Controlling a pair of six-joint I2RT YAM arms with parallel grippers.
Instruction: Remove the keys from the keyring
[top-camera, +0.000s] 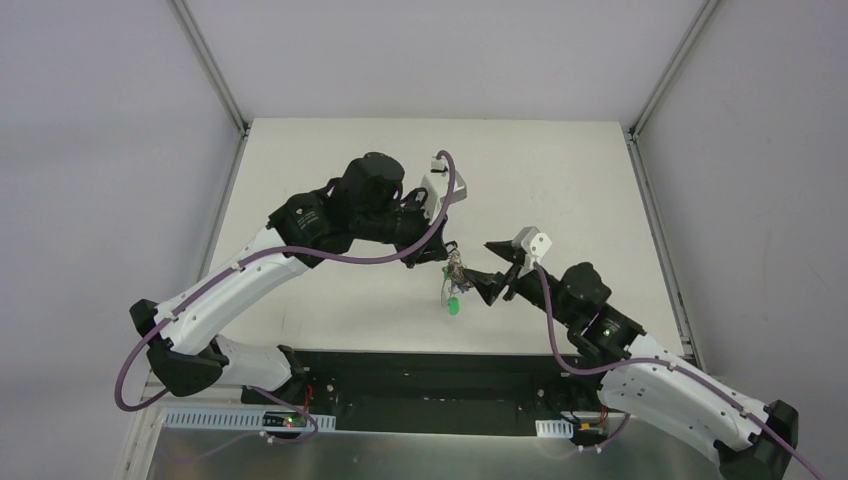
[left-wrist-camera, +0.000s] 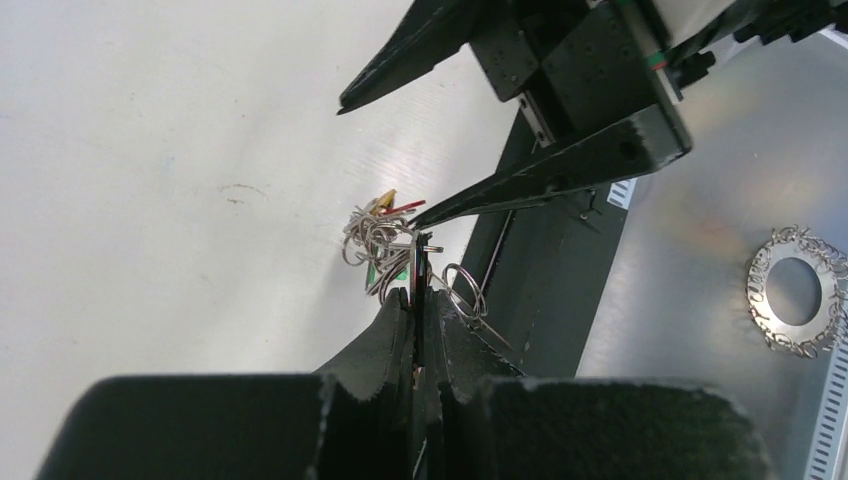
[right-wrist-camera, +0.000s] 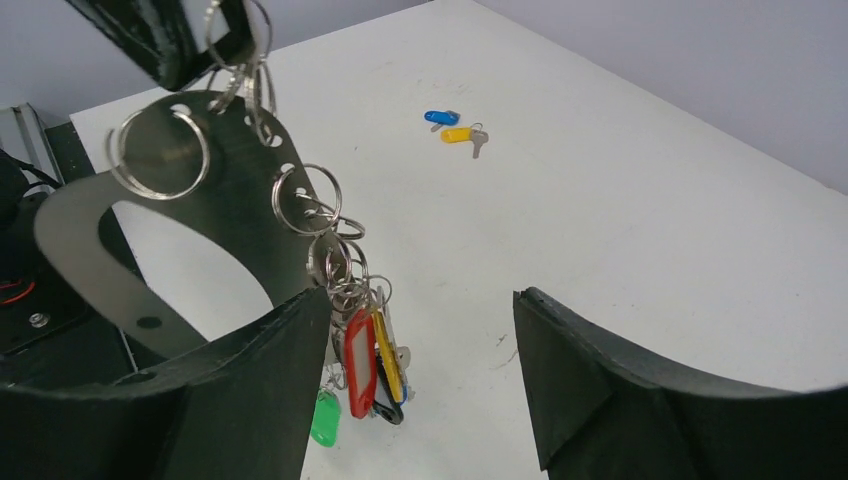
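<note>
My left gripper (top-camera: 446, 256) is shut on the keyring (left-wrist-camera: 378, 238) and holds it above the table. In the right wrist view the left gripper (right-wrist-camera: 170, 40) is at the top left, with a chain of silver rings (right-wrist-camera: 305, 200) and a greyish flat loop (right-wrist-camera: 95, 250) hanging from it. Keys with red, yellow and black heads (right-wrist-camera: 372, 362) and a green one (right-wrist-camera: 325, 418) hang at the bottom. My right gripper (right-wrist-camera: 420, 375) is open around the hanging keys, its left finger (right-wrist-camera: 265, 385) close beside them. A blue key (right-wrist-camera: 439, 117) and a yellow key (right-wrist-camera: 461, 134) lie loose on the table.
The white table (top-camera: 560, 190) has grey walls on three sides. The black base bar (top-camera: 420, 365) runs along the near edge. A silver chain ring (left-wrist-camera: 796, 290) lies on the metal shelf beyond it. The left arm (top-camera: 330, 225) reaches over the middle.
</note>
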